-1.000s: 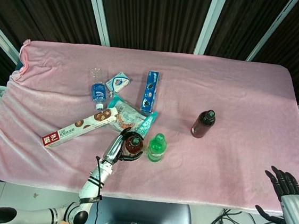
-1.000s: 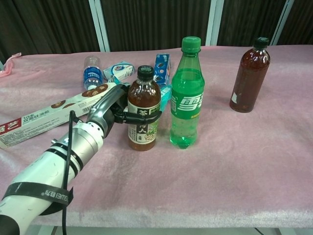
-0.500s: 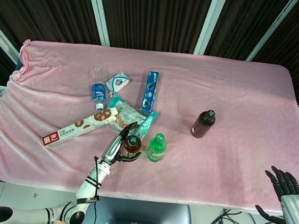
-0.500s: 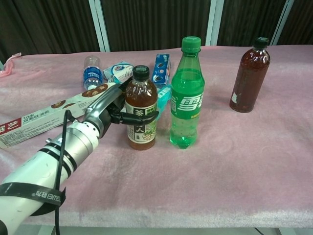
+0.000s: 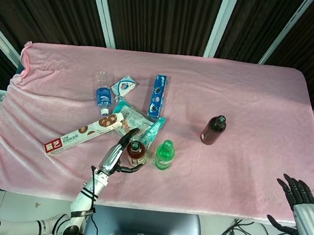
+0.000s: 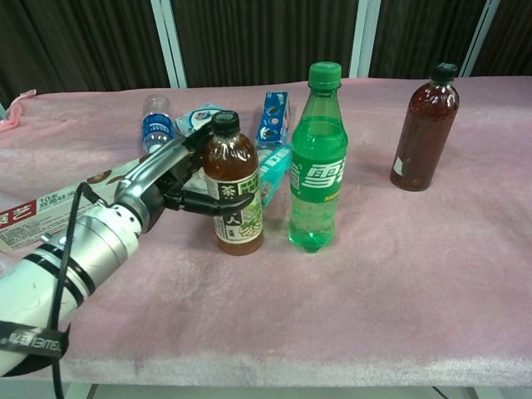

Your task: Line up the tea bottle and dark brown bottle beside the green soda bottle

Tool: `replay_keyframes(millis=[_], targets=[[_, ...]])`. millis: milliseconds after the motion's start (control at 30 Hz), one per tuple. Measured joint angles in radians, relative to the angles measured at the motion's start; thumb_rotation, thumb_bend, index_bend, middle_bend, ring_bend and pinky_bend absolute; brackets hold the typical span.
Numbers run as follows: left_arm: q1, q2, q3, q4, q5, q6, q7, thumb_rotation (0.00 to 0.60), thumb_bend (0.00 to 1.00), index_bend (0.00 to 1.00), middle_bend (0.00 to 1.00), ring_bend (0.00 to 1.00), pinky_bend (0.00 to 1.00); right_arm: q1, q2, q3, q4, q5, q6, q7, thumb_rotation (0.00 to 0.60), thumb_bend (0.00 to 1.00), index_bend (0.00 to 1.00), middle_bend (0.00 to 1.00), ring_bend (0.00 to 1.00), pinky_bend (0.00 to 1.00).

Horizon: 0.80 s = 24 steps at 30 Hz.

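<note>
on the pink cloth of the table, just left of the green soda bottle: tea bottle upright, left robot hand open round it — release unclear. could topple if snagged on withdrawal — tall, smooth, narrow-based plastic on soft fabric. dark brown bottle well apart; right robot hand spread, empty.
</note>
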Motion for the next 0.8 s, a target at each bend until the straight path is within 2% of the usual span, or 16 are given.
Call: replay_keyframes(millis=[233, 333, 467, 633, 800], targets=[[0.059, 0.106, 0.036, -0.055, 0.039, 0.076, -0.006, 0.6, 0.24, 0.0, 0.0, 0.0, 0.0, 0.006, -0.01, 0.01, -0.005, 0.011, -0.009, -0.014, 0.6, 0.34, 0.0, 0.0, 0.0, 0.07], [0.094, 0.171, 0.058, -0.055, 0.064, 0.124, -0.004, 0.6, 0.25, 0.0, 0.0, 0.0, 0.0, 0.015, -0.013, 0.016, -0.004, 0.012, -0.015, -0.002, 0.6, 0.34, 0.0, 0.0, 0.0, 0.07], [0.152, 0.303, 0.115, -0.016, 0.114, 0.186, 0.019, 0.6, 0.25, 0.0, 0.03, 0.0, 0.0, 0.045, -0.014, 0.033, -0.004, 0.02, -0.04, 0.048, 0.6, 0.34, 0.0, 0.0, 0.0, 0.07], [0.267, 0.463, 0.18, 0.061, 0.133, 0.286, 0.127, 0.6, 0.26, 0.0, 0.02, 0.0, 0.0, 0.13, -0.023, 0.089, -0.007, 0.059, -0.125, 0.136, 0.6, 0.34, 0.0, 0.0, 0.0, 0.07], [0.419, 0.499, 0.209, 0.157, 0.11, 0.438, 0.25, 0.6, 0.26, 0.0, 0.02, 0.0, 0.0, 0.237, -0.043, 0.163, -0.011, 0.135, -0.258, 0.25, 0.6, 0.34, 0.0, 0.0, 0.0, 0.07]])
